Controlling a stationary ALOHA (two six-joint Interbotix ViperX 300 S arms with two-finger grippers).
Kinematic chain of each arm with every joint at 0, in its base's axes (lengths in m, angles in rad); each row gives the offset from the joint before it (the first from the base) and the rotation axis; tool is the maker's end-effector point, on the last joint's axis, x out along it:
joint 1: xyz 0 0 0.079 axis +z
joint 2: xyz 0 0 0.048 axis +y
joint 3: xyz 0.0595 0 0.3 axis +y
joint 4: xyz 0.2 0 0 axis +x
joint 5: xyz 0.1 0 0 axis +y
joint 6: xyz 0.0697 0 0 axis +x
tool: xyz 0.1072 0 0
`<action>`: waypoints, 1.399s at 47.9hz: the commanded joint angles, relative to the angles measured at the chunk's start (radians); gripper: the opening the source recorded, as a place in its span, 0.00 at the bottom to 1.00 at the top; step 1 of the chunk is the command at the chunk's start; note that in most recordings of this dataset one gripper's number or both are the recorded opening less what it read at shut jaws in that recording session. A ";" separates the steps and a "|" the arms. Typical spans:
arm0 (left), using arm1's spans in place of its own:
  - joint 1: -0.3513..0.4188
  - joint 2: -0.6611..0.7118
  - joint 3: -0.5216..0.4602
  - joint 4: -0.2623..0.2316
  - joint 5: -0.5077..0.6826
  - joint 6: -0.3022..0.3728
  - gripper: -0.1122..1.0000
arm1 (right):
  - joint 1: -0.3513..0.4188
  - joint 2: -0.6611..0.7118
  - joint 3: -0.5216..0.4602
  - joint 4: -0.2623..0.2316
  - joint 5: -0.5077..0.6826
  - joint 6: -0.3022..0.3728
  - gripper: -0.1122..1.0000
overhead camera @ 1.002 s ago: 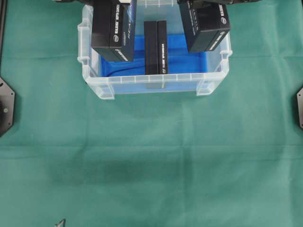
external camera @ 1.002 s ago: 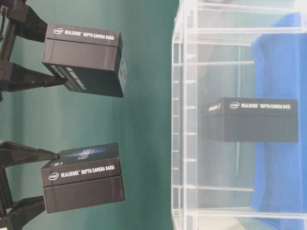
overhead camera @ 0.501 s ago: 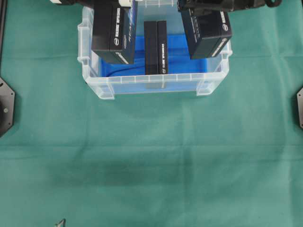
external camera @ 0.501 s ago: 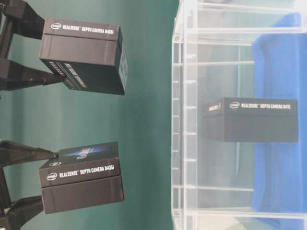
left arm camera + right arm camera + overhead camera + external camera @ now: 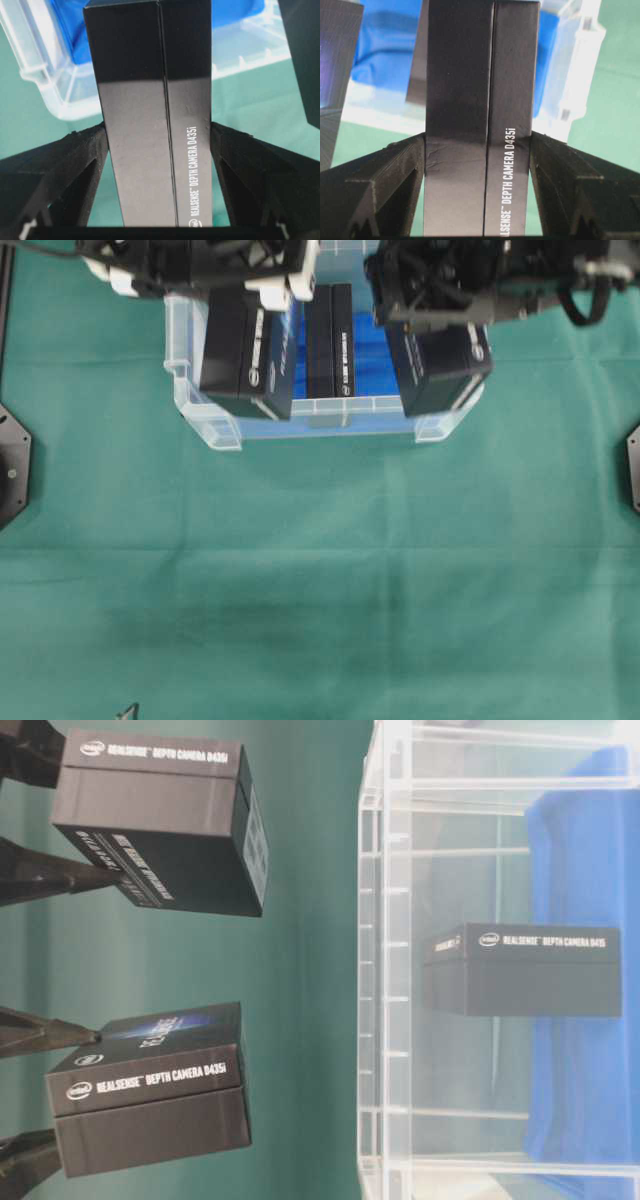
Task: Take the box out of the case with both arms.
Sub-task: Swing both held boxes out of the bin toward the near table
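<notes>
Both lifted boxes have travelled toward the near rim of the case since a second ago, and more of each arm now shows at the top of the overhead view. On the left, the left pincer [image 5: 159,145] is clamped on the sides of a black box [image 5: 245,355] printed "RealSense Depth Camera D435i", its two black fingers [image 5: 75,160] pressed flat against opposite faces. That left-held box hangs over the front-left part of the case [image 5: 320,422], its lower end overlapping the clear rim in the overhead view. The right pincer [image 5: 479,150] grips a second black box [image 5: 440,365] of the same print in the same way, and it hangs over the front-right corner of the case. In the table-level view, which is turned on its side, both held boxes [image 5: 160,825] [image 5: 150,1090] are well clear of the case's open top, apart from each other and slightly tilted. A third black box [image 5: 330,340] stays inside the case, standing on the blue cloth [image 5: 368,350] between the two lifted ones, untouched. The case sits at the far end of the green bench [image 5: 320,570]. Whether either held box has passed beyond the case's front wall cannot be told for certain.
</notes>
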 commanded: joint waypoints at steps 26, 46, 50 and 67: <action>-0.224 -0.026 -0.002 0.012 0.011 -0.189 0.67 | 0.236 -0.021 -0.029 -0.057 0.054 0.210 0.68; -0.408 -0.020 0.005 0.023 0.043 -0.347 0.67 | 0.403 -0.008 -0.031 -0.066 0.081 0.367 0.68; -0.437 -0.020 0.009 0.021 0.044 -0.374 0.67 | 0.423 -0.008 -0.032 -0.064 0.081 0.385 0.68; -0.480 -0.020 0.009 0.023 0.052 -0.426 0.67 | 0.453 0.011 -0.055 -0.064 0.081 0.405 0.68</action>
